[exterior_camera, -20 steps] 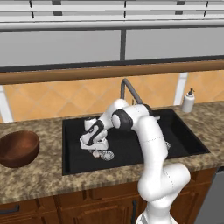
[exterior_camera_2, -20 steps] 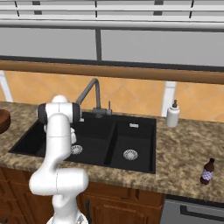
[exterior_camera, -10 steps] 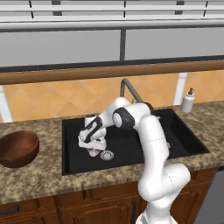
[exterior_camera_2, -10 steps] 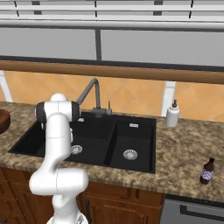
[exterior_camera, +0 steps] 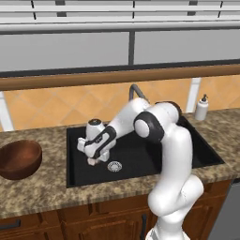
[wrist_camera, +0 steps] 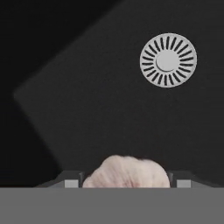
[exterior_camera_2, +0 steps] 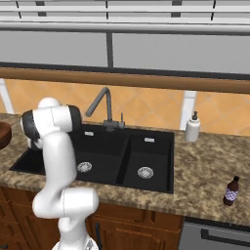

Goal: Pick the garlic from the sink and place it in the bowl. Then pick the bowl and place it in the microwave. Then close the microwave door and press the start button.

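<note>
Pale pinkish garlic [wrist_camera: 126, 172] is sitting between the fingertips of the gripper [exterior_camera: 94, 161], which is pinching it down in the left basin of the black sink [exterior_camera: 140, 159], just beside the round metal drain strainer [exterior_camera: 114, 166]. Standing on the granite worktop [exterior_camera: 42, 187] near its left edge, well apart from the sink, is the wooden bowl [exterior_camera: 18, 159]; a soap dispenser [exterior_camera: 202, 108] is standing behind the sink's right corner and a small brown bottle [exterior_camera_2: 231, 191] near the front right edge.

The garlic [wrist_camera: 127, 172] is cut off below by the grey band; the bowl [exterior_camera_2: 3, 134] is cropped at the edge.
</note>
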You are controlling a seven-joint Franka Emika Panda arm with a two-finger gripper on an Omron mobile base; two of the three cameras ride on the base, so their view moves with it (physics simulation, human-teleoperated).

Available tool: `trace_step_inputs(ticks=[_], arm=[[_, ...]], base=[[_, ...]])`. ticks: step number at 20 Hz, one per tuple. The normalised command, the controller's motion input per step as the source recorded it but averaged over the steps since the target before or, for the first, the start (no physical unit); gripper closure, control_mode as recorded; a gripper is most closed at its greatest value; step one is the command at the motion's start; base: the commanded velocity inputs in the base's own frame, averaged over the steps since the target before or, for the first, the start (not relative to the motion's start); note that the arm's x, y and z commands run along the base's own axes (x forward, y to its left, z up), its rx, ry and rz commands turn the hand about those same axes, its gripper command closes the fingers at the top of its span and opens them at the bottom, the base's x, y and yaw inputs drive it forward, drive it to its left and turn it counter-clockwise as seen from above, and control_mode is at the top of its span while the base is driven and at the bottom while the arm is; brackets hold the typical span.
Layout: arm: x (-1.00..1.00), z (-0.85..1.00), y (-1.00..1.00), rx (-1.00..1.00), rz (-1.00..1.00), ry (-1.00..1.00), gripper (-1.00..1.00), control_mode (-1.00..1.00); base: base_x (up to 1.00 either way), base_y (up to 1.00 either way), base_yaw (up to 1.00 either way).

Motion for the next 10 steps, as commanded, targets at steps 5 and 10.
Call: trace_step_inputs(ticks=[5, 10], arm=[[-0.25, 1.0, 0.15, 0.14, -0.01, -0.15, 1.0, -1.0], [-0.14, 1.0, 0.23, 0.12, 0.0, -0.01, 1.0, -1.0]], base=[[0.0, 0.0, 0.0], [0.0, 0.0, 0.0]])
